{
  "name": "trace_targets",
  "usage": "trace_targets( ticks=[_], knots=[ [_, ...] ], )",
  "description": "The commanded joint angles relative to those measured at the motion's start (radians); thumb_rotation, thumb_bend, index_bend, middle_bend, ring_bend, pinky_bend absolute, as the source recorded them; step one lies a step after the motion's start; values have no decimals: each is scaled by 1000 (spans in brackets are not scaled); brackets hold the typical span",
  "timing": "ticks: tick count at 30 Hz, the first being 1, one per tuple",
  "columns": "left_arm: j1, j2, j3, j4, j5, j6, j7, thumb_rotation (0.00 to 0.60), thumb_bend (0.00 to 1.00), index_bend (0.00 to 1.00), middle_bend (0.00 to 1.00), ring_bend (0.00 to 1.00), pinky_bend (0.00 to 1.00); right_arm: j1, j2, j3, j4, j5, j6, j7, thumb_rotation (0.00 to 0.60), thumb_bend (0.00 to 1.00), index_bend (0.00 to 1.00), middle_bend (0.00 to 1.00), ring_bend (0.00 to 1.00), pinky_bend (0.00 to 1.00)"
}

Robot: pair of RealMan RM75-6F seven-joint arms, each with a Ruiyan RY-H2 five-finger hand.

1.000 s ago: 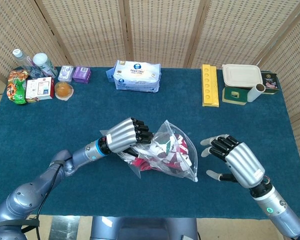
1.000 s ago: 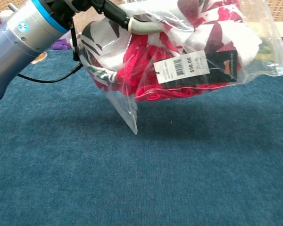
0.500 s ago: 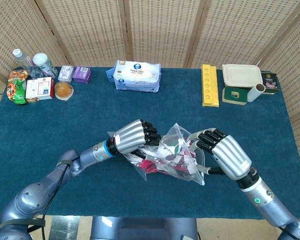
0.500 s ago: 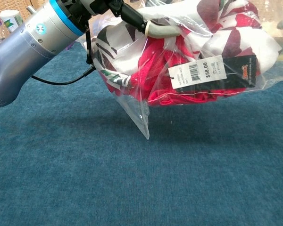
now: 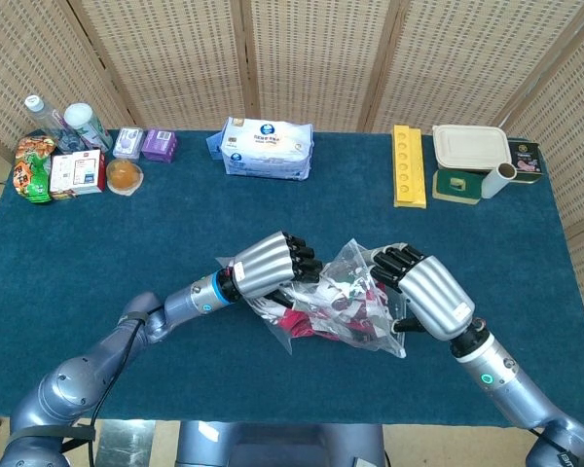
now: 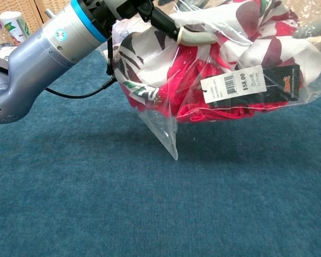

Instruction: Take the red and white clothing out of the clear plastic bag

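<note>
right hand (image 5: 423,292) reached bag (image 6: 166,134); tag (image 6: 234,85) "$58.00".

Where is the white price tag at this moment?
In the chest view, the white price tag is at the upper right, inside the clear plastic bag, against the red and white clothing. The bag hangs above the blue table.
</note>
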Motion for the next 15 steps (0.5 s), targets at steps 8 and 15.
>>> trace_targets(
  ticks=[8, 15],
  knots=[
    [-21, -19, -5, 21, -6, -3, 5, 600, 212, 831, 745, 745, 838, 33, -11, 3, -8, 39, -44, -15, 600, 149, 382, 276, 285, 268],
    [-34, -39, -5, 33, -11, -10, 16, 600, 211, 830, 745, 745, 838, 50, -16, 17, -23, 84, -60, -36, 600, 136, 387, 281, 291, 269]
  ],
)
